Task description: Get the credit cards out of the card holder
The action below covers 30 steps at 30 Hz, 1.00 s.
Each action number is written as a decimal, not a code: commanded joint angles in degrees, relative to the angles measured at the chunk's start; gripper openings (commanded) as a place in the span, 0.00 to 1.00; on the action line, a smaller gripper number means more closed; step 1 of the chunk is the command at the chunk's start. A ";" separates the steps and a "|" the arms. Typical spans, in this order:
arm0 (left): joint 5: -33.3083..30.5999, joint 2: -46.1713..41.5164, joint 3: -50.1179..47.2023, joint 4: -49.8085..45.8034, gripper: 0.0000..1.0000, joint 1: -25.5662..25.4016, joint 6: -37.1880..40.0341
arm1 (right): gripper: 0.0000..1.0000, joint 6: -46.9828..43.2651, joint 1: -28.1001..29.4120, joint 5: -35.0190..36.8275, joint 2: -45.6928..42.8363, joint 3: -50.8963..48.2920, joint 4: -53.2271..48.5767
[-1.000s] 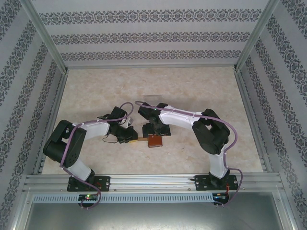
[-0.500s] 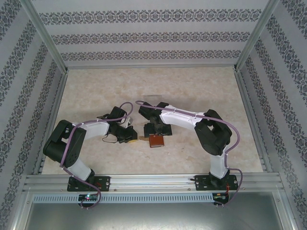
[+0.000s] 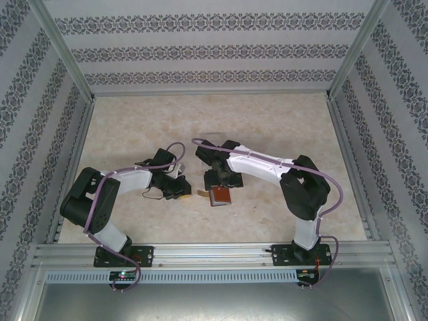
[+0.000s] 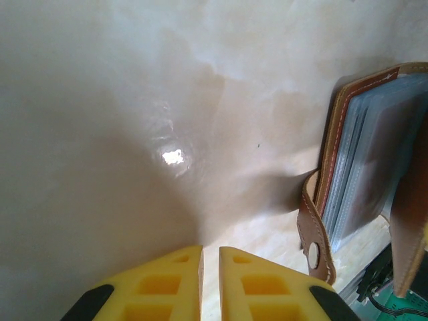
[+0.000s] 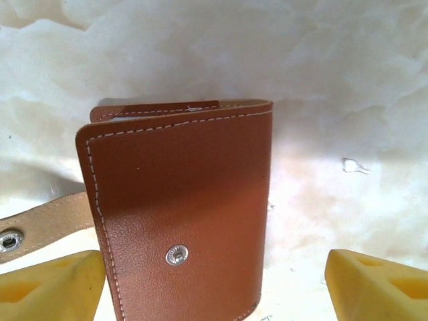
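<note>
Reddish-brown leather is catching my eye from above: the card holder (image 3: pixel 219 196) is lying on the table (image 3: pixel 294 134), about midway between its left and right edges and nearer the near edge than the far one. The left gripper (image 3: pixel 182 190) is sitting just beside it, and the right gripper (image 3: pixel 217 182) is hanging right over it. No credit cards are lying out on the table, so I am judging the job as barely begun, with every card left to pull.

From the left wrist, the yellow fingers (image 4: pixel 167 284) are sitting almost pressed together, with only a slit between them and nothing in it. The card holder (image 4: pixel 361 167) is gaping open at the right, showing pale grey-blue sleeves (image 4: pixel 374 127). Whether cards are sitting inside them I cannot tell. Its strap (image 4: pixel 313 231) is curling out alongside.

From the right wrist, the jaws are standing spread wide to either side of the card holder (image 5: pixel 180 194), gripping nothing. The cover's snap stud (image 5: pixel 176 254) is facing the camera.
</note>
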 commanded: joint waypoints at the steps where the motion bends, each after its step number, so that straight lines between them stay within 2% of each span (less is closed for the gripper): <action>1: -0.24 -0.16 1.33 -1.70 0.14 0.67 0.98 | 0.81 -1.40 -1.19 1.79 -3.05 -0.51 -2.76; 8: -0.53 -0.38 3.23 -3.08 0.14 0.65 0.78 | 0.64 -3.02 -3.05 1.23 -5.46 -2.40 -3.07; 10: -0.66 -0.28 3.65 -3.32 0.14 0.60 0.65 | 0.62 -3.38 -3.38 1.14 -5.75 -2.83 -2.83; 16: -0.23 -0.84 4.25 -3.20 0.15 0.49 -0.11 | 0.74 -3.80 -2.61 -3.65 -3.58 -2.48 0.94; 18: 0.98 -0.82 4.92 -2.91 0.20 -0.31 -0.13 | 0.77 -3.69 -1.96 -4.43 -1.85 -1.28 1.45; 23: 1.76 0.34 6.47 -3.15 0.40 -2.96 -0.38 | 0.77 -3.65 -1.36 -5.12 1.24 0.66 1.87; 30: 3.57 2.05 5.50 0.53 0.49 -3.62 -1.78 | 0.78 -3.25 -1.35 -5.45 1.67 0.48 2.12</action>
